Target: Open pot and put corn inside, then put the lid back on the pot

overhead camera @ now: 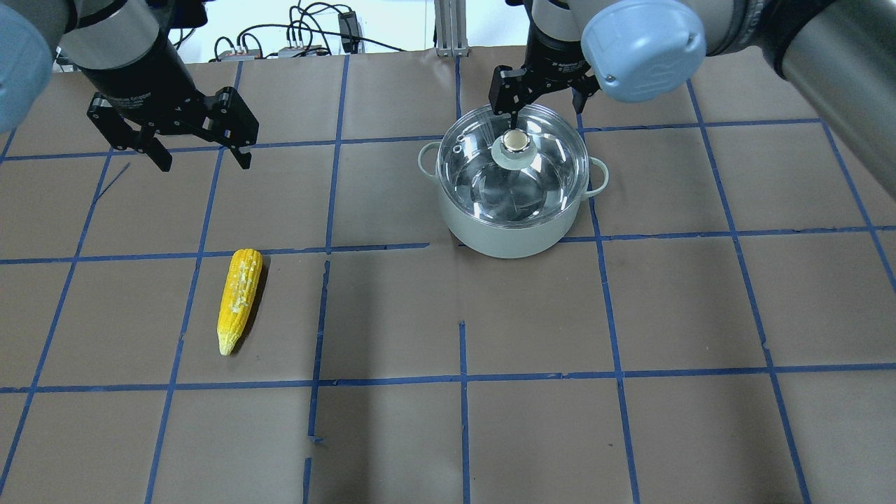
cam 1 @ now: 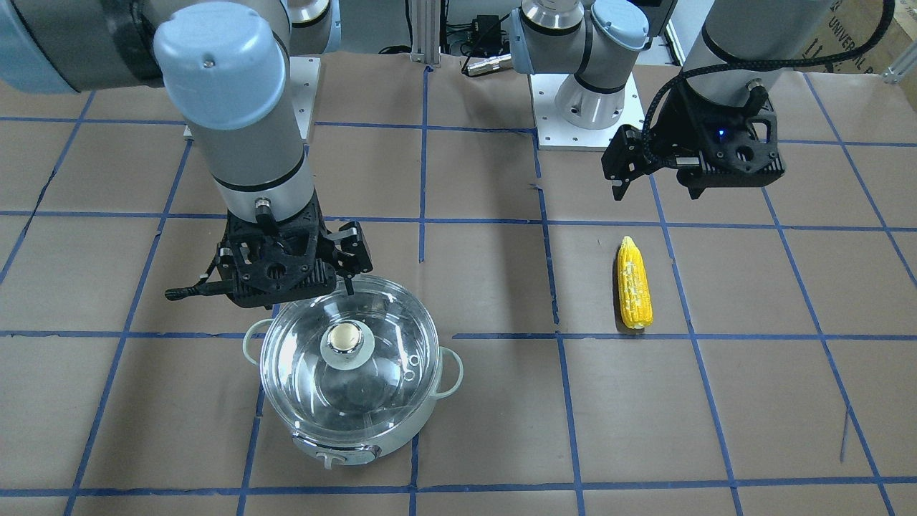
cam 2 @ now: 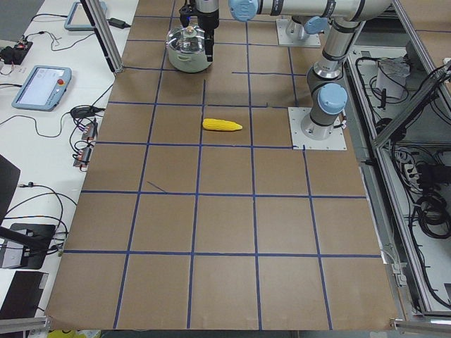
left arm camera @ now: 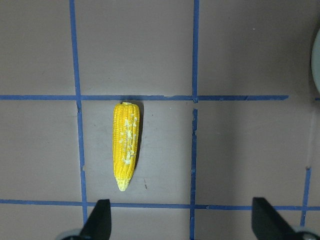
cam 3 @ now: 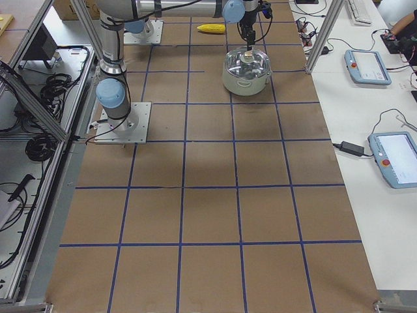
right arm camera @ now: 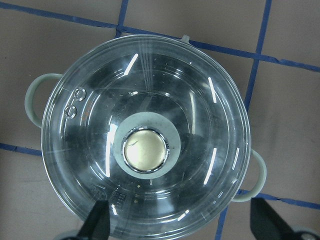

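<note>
Glossy clear glass lid (cam 1: 349, 358), bumpy yellow corn (cam 1: 635, 283), matt brown paper table (overhead camera: 532, 315)

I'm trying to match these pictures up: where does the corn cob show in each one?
Exterior front-facing: the corn is right of centre.
Overhead exterior: the corn is lower left.
Exterior left: the corn is upper middle.
Exterior right: the corn is at the top edge, near the middle.
Left wrist-mounted: the corn is just left of centre.
Right wrist-mounted: not in it.
Shared landmark: the pot, plain in every view but the left wrist's.
</note>
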Action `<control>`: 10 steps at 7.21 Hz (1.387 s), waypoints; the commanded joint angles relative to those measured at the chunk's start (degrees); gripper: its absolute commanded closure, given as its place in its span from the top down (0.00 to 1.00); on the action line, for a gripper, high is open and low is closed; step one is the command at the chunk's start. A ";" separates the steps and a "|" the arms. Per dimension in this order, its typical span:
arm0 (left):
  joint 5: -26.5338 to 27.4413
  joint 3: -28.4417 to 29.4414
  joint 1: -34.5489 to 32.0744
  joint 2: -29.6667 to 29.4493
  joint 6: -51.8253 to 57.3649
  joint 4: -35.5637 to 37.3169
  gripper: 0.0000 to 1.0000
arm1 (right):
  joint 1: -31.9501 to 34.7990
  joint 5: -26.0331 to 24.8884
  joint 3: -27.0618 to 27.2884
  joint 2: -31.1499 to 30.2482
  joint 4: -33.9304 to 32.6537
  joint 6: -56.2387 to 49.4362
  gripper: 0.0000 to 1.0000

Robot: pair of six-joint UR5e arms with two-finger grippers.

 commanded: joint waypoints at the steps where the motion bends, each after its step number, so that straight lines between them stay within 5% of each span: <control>1: 0.10 -0.03 0.07 -0.43 0.09 -0.29 1.00 | 1.01 0.13 0.19 3.14 -3.67 0.80 1.00; 10: 0.10 -0.03 0.16 -0.87 0.09 -0.12 1.00 | 1.54 0.04 0.01 7.11 -7.46 0.72 0.99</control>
